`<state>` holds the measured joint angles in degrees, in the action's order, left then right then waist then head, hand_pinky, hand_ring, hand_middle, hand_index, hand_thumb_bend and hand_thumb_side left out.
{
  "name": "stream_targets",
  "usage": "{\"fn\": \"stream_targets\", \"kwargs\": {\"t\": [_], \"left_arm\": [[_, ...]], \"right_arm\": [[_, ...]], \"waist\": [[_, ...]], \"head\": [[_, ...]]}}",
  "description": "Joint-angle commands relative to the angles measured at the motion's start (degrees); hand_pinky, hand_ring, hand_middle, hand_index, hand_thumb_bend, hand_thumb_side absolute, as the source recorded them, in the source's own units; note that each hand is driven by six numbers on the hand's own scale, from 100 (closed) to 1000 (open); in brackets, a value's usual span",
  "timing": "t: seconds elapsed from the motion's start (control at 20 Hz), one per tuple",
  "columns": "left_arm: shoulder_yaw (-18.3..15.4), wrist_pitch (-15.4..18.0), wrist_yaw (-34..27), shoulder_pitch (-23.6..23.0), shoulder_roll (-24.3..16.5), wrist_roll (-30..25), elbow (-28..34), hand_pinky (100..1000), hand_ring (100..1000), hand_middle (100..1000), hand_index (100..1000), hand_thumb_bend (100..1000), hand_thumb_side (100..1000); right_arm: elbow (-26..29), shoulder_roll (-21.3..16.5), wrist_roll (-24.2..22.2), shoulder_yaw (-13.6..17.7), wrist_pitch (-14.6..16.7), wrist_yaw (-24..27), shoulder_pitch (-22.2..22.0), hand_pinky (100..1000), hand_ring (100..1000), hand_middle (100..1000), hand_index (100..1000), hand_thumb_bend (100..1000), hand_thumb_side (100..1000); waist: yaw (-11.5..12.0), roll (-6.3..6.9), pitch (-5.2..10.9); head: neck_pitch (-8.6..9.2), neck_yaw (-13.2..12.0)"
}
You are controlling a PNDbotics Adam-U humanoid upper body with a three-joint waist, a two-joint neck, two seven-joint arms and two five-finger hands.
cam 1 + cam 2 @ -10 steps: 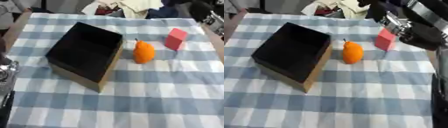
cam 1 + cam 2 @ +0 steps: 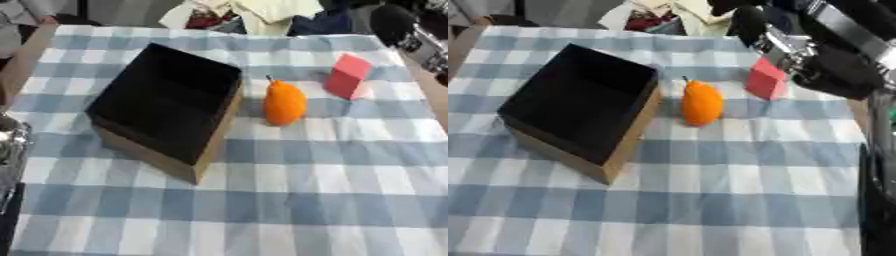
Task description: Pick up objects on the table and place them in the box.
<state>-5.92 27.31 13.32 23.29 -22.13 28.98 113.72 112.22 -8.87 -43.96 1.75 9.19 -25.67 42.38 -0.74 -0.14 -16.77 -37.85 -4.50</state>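
An open black box [image 2: 166,107] with brown cardboard sides stands on the checked cloth, left of centre. To its right lies an orange pear-shaped fruit [image 2: 284,102], a short gap away from the box. A red block [image 2: 348,76] stands further right and back. My right arm reaches in from the upper right. Its dark hand [image 2: 747,22] hovers above and behind the red block, apart from it, and I cannot make out the hand's shape. Only a silver and black part of my left arm [image 2: 9,145] shows at the left edge.
The blue and white checked tablecloth [image 2: 289,200] covers the table. Bundled clothes and fabric [image 2: 254,12] are piled beyond the far edge. The forearm [image 2: 842,65] hangs over the table's right side.
My right arm has stayed still over the far right of the table. The box, fruit and block have not moved.
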Motion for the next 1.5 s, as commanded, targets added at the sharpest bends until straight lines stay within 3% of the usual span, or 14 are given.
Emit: {"fn": "stream_targets", "kwargs": {"t": [0.05, 0.35, 0.55, 1.1, 1.5], "left_arm": [[-0.5, -0.1, -0.2, 0.5, -0.7, -0.2, 0.9, 472, 595, 567, 694, 138, 819], [-0.4, -0.1, -0.2, 0.5, -0.7, -0.3, 0.9, 472, 595, 567, 693, 137, 819], [-0.3, -0.1, -0.2, 0.5, -0.8, -0.5, 0.9, 472, 595, 567, 692, 137, 819], [-0.2, -0.2, -0.4, 0.2, -1.0, -0.7, 0.9, 471, 595, 568, 691, 137, 818], [-0.2, -0.3, -0.3, 0.0, -0.9, -0.7, 0.9, 471, 596, 570, 691, 136, 818]], "right_arm": [[0.6, -0.6, -0.2, 0.3, 0.2, -0.4, 1.1, 859, 820, 725, 846, 100, 1000], [-0.9, -1.7, 0.5, 0.3, 0.2, -1.5, 2.1, 856, 823, 733, 845, 100, 1000], [-4.8, -3.9, 3.1, -0.4, 0.3, -4.4, 5.0, 854, 836, 755, 845, 100, 1000], [-26.5, -9.6, 16.3, -3.0, 3.9, -18.0, 15.5, 858, 871, 813, 849, 100, 1000], [-40.2, -11.6, 25.1, -3.3, 8.9, -23.7, 19.6, 879, 904, 861, 874, 100, 1000]], "waist": [[0.1, 0.18, 0.84], [0.1, 0.16, 0.83], [0.2, -0.03, 0.86], [0.4, -0.36, 1.12], [0.3, -0.22, 1.03]], "head": [[-0.68, 0.9], [-0.53, 2.0], [-0.46, 2.6], [-0.47, 3.8], [-0.87, 2.2]]}}
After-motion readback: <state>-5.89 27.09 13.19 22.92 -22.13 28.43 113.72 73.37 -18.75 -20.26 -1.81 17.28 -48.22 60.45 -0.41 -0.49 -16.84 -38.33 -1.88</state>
